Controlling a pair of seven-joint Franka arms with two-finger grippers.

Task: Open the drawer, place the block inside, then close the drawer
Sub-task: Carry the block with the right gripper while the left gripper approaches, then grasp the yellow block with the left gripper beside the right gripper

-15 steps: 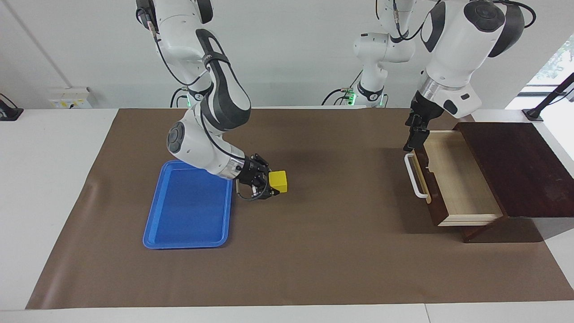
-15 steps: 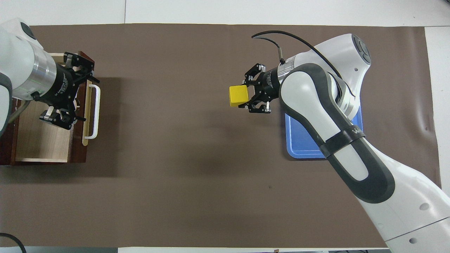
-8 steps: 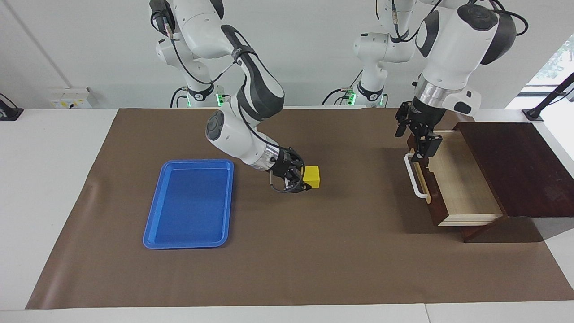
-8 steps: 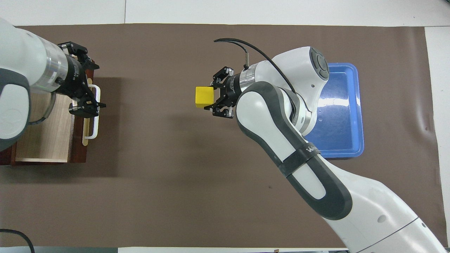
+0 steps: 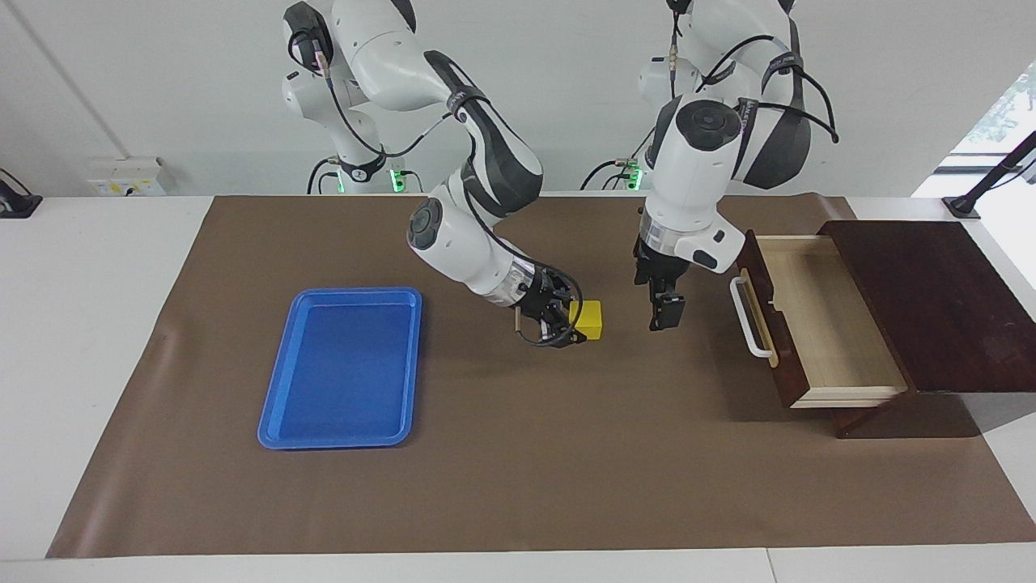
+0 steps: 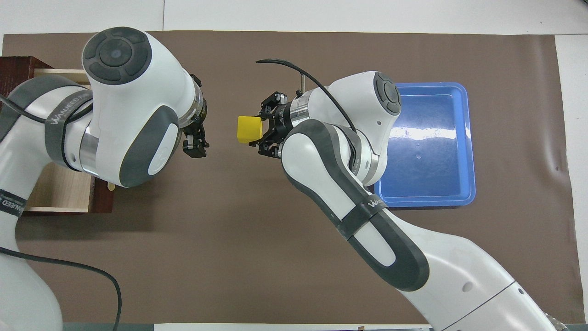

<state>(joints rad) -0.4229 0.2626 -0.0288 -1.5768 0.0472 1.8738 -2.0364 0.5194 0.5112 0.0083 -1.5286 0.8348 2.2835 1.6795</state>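
Observation:
The yellow block is held in my right gripper, which is shut on it low over the middle of the mat; it also shows in the overhead view, with the right gripper beside it. My left gripper hangs over the mat between the block and the drawer, a short gap from the block, and it shows in the overhead view. The drawer stands pulled open at the left arm's end, its light wood inside bare, white handle toward the block. In the overhead view the left arm hides most of the drawer.
A flat blue tray lies empty on the brown mat toward the right arm's end; it also shows in the overhead view. The drawer's dark wooden box sits at the table's edge at the left arm's end.
My right gripper has carried the block from beside the blue tray toward the drawer. My left gripper has left the drawer handle and moved over the mat toward the block.

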